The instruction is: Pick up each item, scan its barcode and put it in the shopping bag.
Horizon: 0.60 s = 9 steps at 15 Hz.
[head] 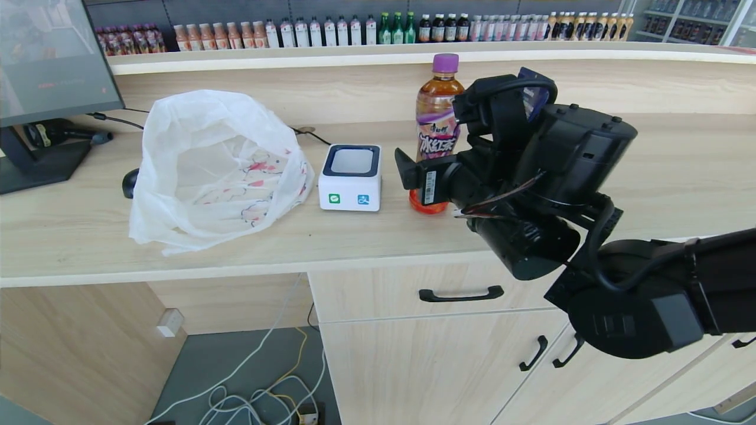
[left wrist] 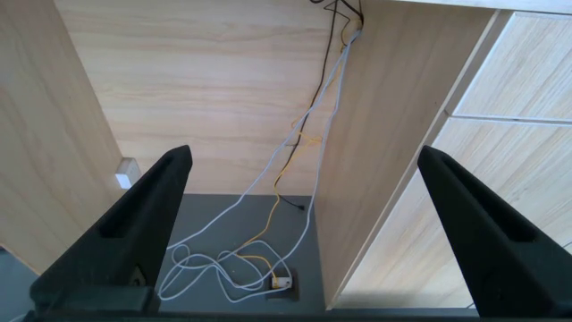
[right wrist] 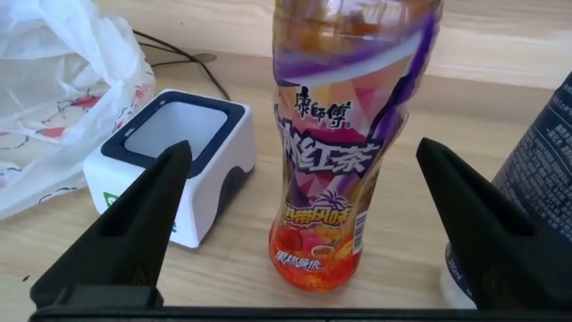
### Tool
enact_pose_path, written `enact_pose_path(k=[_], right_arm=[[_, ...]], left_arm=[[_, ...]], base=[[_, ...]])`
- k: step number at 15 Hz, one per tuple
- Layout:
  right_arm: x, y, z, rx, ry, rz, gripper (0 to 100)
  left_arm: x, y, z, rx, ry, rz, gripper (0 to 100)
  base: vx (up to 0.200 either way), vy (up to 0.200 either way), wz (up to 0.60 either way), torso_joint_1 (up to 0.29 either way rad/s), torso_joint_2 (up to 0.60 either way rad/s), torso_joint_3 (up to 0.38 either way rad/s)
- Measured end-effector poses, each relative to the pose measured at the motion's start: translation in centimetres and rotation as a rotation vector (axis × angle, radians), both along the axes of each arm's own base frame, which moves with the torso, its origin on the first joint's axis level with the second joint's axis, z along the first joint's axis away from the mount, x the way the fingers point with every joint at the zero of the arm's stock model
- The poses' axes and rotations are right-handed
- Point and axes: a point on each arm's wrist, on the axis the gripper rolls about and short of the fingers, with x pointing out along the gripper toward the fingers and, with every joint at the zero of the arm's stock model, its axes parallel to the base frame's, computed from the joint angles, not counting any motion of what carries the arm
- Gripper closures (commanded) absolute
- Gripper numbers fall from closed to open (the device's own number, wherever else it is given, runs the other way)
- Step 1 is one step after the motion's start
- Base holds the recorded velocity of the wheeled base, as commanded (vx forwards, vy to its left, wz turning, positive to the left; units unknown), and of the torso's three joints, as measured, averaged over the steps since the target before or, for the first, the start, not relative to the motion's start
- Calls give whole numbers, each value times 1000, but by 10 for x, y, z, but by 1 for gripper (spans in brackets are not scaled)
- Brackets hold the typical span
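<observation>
Wooden counter (head: pixel 679 177); drinks shelf (head: pixel 295 52) behind; right gripper (right wrist: pixel 304 148) spread wide near bottle (head: pixel 436 118); left gripper (left wrist: pixel 306 152) spread too.

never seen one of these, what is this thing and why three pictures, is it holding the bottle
This is a two-armed robot at a shop counter. The big picture comes from a camera on its head, looking down. The two small ones come from cameras on its wrists, so the black prongs at the sides are that hand's own fingers. On the counter are an open white plastic bag, a white scanner box beside it, and an upright bottle with a purple cap. The right hand has its fingers open either side of the bottle without touching it, so nothing is held yet. The left hand, also open, hangs below the counter, above cables on the floor.
</observation>
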Motion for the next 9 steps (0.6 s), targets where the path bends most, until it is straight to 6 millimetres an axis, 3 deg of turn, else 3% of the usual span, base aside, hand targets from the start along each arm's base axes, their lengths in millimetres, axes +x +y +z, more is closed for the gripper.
enact_pose_path(k=[9], right_arm=[[31,3,-13,7,24,-42,0]], left_arm=[[0,0,0,0,0,0,0]], base=[[0,0,0,0,0,0]])
